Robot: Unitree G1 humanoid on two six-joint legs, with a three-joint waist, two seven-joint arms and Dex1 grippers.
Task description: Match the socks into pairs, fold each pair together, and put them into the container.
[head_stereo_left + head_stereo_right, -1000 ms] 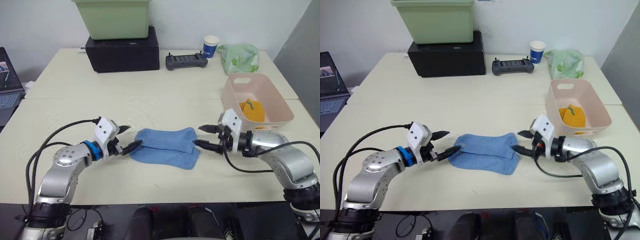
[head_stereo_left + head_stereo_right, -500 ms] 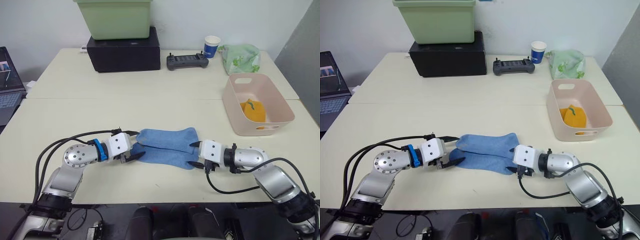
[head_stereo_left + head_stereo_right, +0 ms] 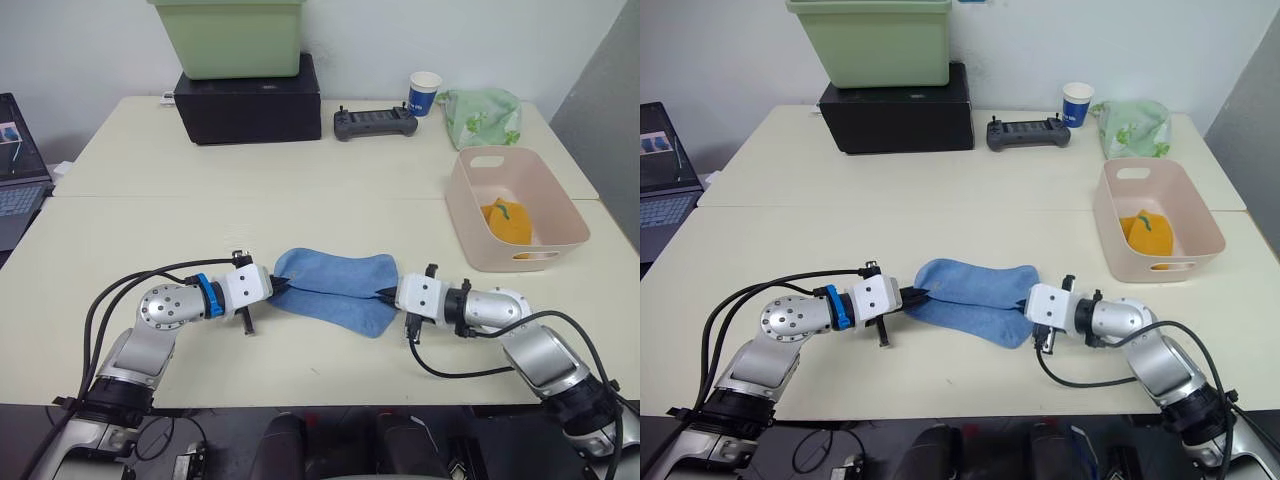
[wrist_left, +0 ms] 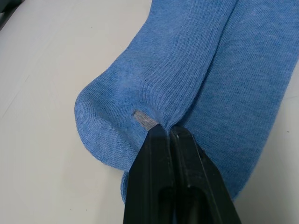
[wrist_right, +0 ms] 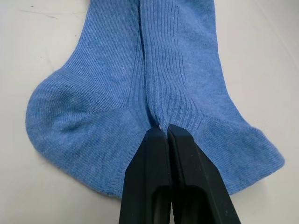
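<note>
Blue socks [image 3: 335,290] flat on table [image 3: 300,190], L hand [image 4: 167,133] & R hand [image 5: 161,132] low, level, each pinched on opposite ends.

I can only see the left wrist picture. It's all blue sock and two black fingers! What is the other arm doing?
Observer: The right gripper is shut on the blue socks too, pinching the opposite end.
Operator: Where do the socks go after?
Observer: Into the pink basket, which stands on the table beyond the right arm.
Operator: Is anything in it?
Observer: Yes, an orange sock bundle lies inside.
Operator: What else is on the table?
Observer: At the far edge, a green tub sits on a black box, with a controller and a paper cup nearby.
</note>
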